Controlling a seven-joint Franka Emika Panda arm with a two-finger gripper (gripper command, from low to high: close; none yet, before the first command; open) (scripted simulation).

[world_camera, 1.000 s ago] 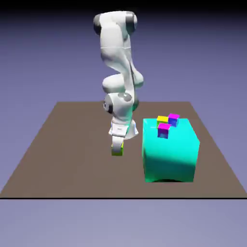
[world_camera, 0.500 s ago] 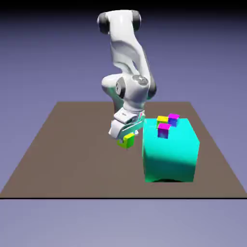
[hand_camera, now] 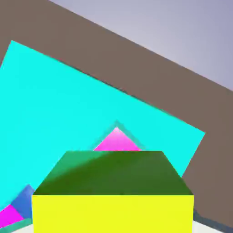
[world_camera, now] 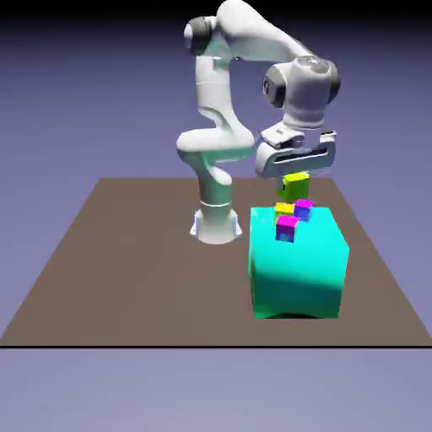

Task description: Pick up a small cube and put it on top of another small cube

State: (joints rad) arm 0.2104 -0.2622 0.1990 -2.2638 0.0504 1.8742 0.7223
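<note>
so the green-yellow cube (world_camera: pixel 295 187) was held clamped in the pincer (world_camera: pixel 295 175), up above the teal block (world_camera: pixel 297 270) and the small cubes on it, no real long axis to speak of, its faces turned at an angle to the block's edges in the hand view; the arm (world_camera: pixel 253 84) was bent over toward the exterior view's right, with the hand (world_camera: pixel 295 152) pointed roughly down

Two yellow-green cubes (world_camera: pixel 294 187), two magenta-topped cubes (world_camera: pixel 287 229), one teal block (world_camera: pixel 297 270), one table (world_camera: pixel 126 270), one arm (world_camera: pixel 213 110).
</note>
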